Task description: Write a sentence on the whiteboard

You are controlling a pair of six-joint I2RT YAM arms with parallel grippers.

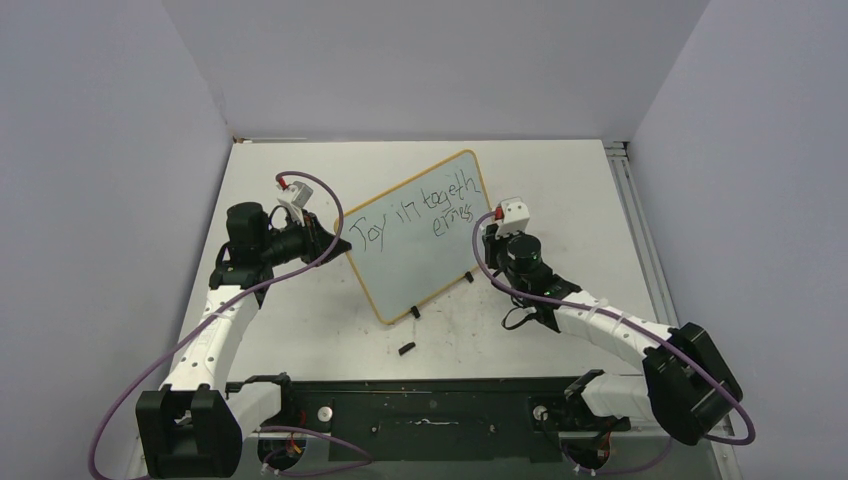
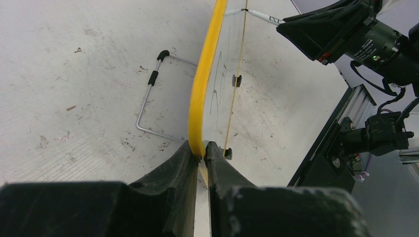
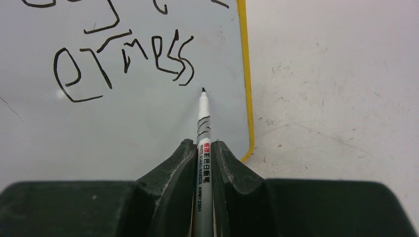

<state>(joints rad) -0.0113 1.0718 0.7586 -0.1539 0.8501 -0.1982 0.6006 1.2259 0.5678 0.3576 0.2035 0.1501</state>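
My left gripper point(image 2: 199, 150) pinches the yellow edge of the one whiteboard point(image 1: 420, 255), which stands tilted mid-table on two black clip feet point(image 1: 415, 312), a bent wire stand point(image 2: 143, 111) lying behind it and one small black piece point(image 1: 405, 349) on the table point(image 1: 560, 190) in front. My right gripper point(image 3: 202, 148) is clamped on the single marker point(image 3: 203, 116), tip just under "erness", the second of two lines of the sentence point(image 1: 425, 212); touching or not, I cannot tell

Pale grey walls point(image 1: 430, 70) on three sides; scuffed white tabletop point(image 1: 570, 190); black rail point(image 1: 400, 405) along near edge
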